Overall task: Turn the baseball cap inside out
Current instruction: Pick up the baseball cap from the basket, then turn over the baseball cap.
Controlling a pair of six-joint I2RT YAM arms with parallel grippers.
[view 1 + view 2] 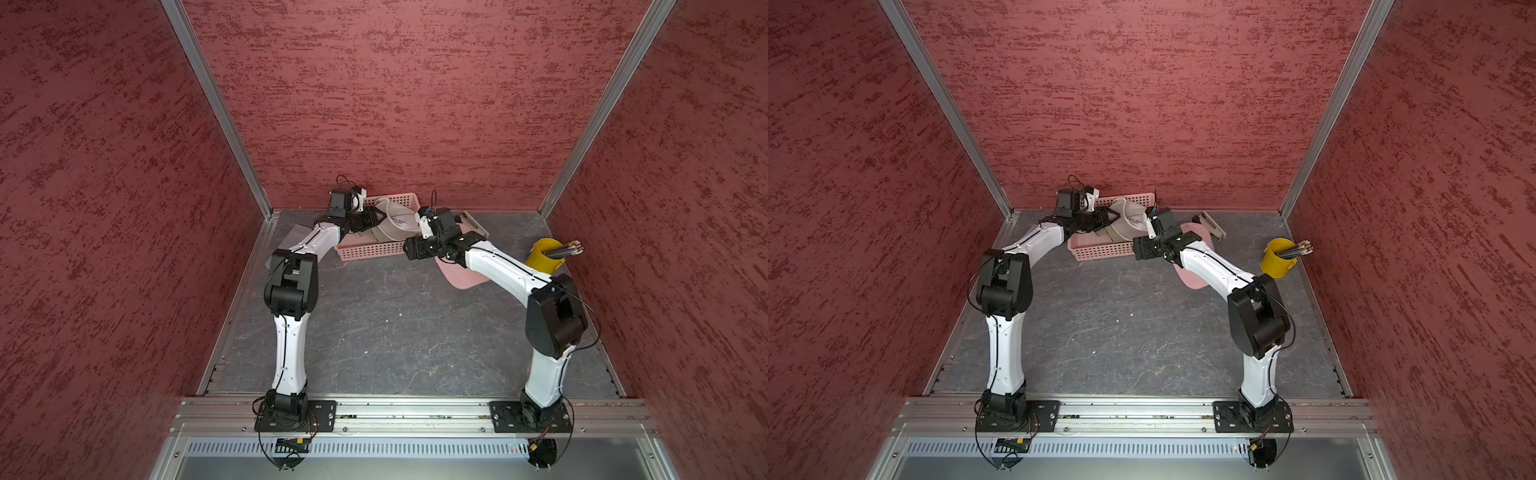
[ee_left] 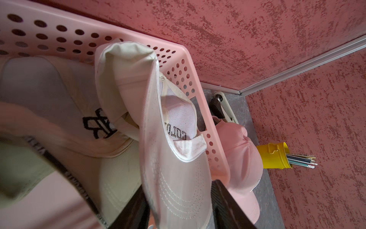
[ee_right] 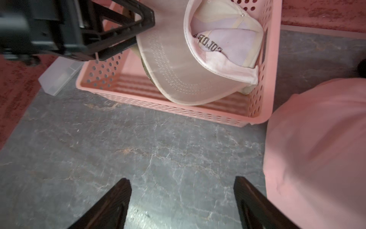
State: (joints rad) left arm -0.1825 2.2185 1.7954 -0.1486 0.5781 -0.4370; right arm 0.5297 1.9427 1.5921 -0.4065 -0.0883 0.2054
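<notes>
white baseball cap [image 3: 178, 69] in the pink perforated basket [image 3: 178, 113], at the back of the table [image 1: 395, 332] near the rear wall. the left end effector [image 1: 379, 217] is closing on the brim's edge, the stitched underside turned up and the hollow of the crown in view. dark block letters beginning "col" show in the hollow; the rest is hidden by a fold. within the basket, beneath the white cap, lies a second pale cap [image 2: 69, 95] bearing black embroidered letters too skewed to read, and a dark band with blurred writing. the right end effector [image 3: 182, 183] hangs over bare table in front of the basket, jaws wide apart and holding nothing. a pink cap [image 3: 316, 148] rests on the table against the basket's right corner, partly under the right arm. a clear plastic box [image 3: 59, 77] sits just beside the basket's left end. a stapler-like tool [image 2: 225, 107] lies behind the pink cap near the rear wall. a yellow cup [image 1: 542, 257] holding pencils [image 1: 569, 249] stands close to the right wall. the middle and front of the table are open.
</notes>
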